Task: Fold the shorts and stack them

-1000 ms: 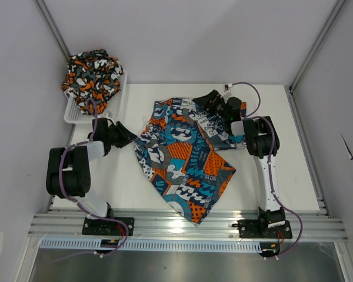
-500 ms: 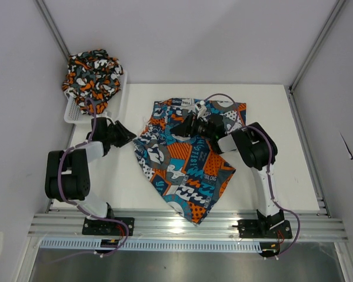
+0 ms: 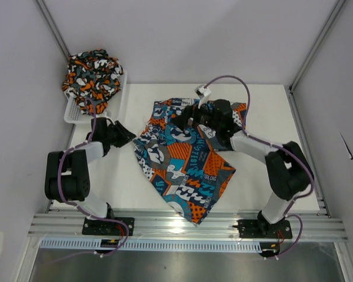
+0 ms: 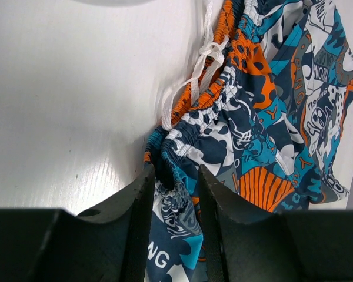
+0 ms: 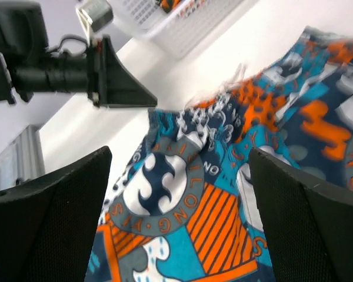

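The teal, orange and white patchwork shorts [image 3: 185, 158] lie spread over the middle of the white worktop [image 3: 270, 117], one leg reaching toward the near edge. The left tool [image 4: 173, 194] has its two fingers parted at the gathered waistband at the cloth's left side, just below the white drawstring [image 4: 203, 64]. Farther back, the right tool [image 5: 179, 205] hangs over the far part of those shorts with its fingers spread wide and nothing between them, and at the far left corner the camouflage shorts [image 3: 93, 76] sit bunched in a heap in the white mesh basket [image 3: 76, 111].
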You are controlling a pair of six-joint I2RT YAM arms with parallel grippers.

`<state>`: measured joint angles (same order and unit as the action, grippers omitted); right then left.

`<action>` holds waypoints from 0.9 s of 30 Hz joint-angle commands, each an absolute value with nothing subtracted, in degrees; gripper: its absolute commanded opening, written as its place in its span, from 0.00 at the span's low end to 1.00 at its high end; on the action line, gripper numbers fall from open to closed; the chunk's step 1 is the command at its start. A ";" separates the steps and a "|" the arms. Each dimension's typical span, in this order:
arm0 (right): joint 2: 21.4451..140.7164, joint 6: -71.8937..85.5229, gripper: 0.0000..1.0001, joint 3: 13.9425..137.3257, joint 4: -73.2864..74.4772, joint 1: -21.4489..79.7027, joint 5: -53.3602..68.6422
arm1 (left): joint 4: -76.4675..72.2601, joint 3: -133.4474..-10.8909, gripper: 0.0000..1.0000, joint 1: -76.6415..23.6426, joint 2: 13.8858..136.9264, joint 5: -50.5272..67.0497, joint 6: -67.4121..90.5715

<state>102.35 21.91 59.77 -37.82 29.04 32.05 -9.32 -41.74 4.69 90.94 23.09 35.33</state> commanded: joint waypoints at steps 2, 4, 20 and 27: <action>91.24 2.65 0.99 67.24 -5.75 39.52 9.96 | -9.84 -41.22 0.38 5.19 88.77 22.68 33.92; 86.59 1.58 1.00 63.38 -5.01 42.44 3.13 | -9.49 -41.22 0.38 5.27 88.77 22.76 34.28; 68.92 23.90 0.85 48.80 24.87 70.74 -24.08 | -4.84 -39.64 0.48 5.36 87.10 20.75 34.01; 64.51 30.06 0.78 44.03 30.40 79.88 -27.59 | -4.39 -37.88 0.61 5.36 85.69 19.42 34.10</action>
<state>65.54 25.50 44.66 27.16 76.44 -23.18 -4.05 -38.63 4.80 88.07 20.60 34.92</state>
